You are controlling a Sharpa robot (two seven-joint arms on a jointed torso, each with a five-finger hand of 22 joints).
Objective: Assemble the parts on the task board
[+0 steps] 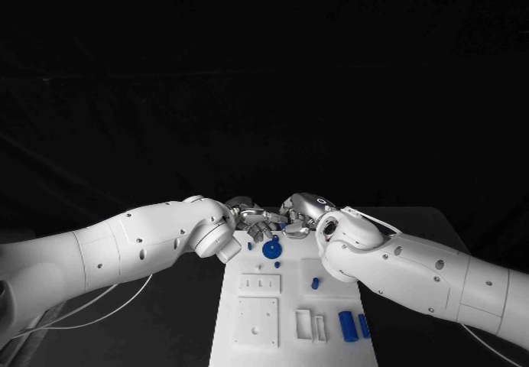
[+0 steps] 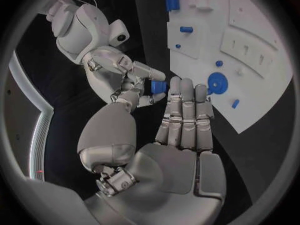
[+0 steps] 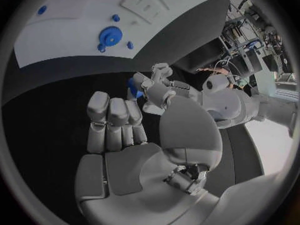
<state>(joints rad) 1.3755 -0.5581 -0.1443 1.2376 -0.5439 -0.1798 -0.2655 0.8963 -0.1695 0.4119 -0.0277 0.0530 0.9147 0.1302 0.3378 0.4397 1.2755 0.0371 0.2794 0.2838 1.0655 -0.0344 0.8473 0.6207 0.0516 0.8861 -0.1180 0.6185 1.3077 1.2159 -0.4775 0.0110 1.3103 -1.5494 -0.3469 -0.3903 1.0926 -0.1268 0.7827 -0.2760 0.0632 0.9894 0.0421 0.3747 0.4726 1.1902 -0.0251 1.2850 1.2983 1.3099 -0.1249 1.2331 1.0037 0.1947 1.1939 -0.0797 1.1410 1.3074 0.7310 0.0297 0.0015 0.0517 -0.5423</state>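
**Worktop** (image 1: 182,329): black, carries the board.

**Board** (image 1: 251,353): white plate, centred, long side running away from the robot.

**Left hand** (image 1: 247,219): above the board's far end, facing the right hand. In the left wrist view its long fingers (image 2: 187,105) lie straight and side by side, with the thumb reaching toward the part.

**Right hand** (image 1: 297,209): above the same far end, fingertips meeting those of the left. In the right wrist view its long fingers (image 3: 115,117) are likewise straight and together.

**Part** (image 2: 158,87): small blue piece, off the board, lodged among the fingertips of both hands. Fingers of each hand touch it or lie just beside it. The right hand actually grasps it.

**Gear** (image 1: 271,247): blue, flat on the board just below the hands.

**Peg** (image 1: 314,283): blue, short, mid-board toward the right edge.

**Cylinders**: two blue ones, (image 1: 345,325) and (image 1: 364,325), side by side near the board's right near corner.

**White blocks**: a slotted plate (image 1: 260,283), a larger plate (image 1: 257,323) nearer the robot, and a bracket (image 1: 309,325) just beside the cylinders.
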